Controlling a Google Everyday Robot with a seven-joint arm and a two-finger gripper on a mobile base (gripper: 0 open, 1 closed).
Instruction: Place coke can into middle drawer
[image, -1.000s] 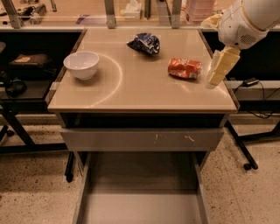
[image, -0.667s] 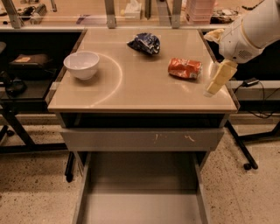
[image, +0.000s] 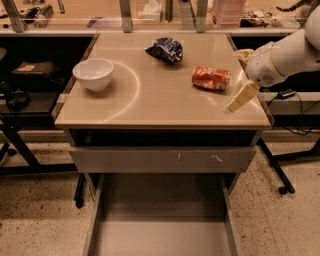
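Observation:
The coke can (image: 211, 78), orange-red with white markings, lies on its side on the beige tabletop (image: 150, 100), right of the middle. My gripper (image: 240, 98) hangs at the table's right edge, just right of and nearer than the can, apart from it and holding nothing. The middle drawer (image: 162, 235) is pulled out below the table's front, a wide shallow grey drawer with a bare flat floor.
A white bowl (image: 93, 74) stands at the table's left. A dark blue snack bag (image: 165, 49) lies at the back middle. A shut drawer front with pale scratches (image: 162, 159) sits above the open drawer. Dark shelving stands on both sides.
My gripper and arm have moved down and to the left, closer to the can. The can, bowl and bag have not moved.

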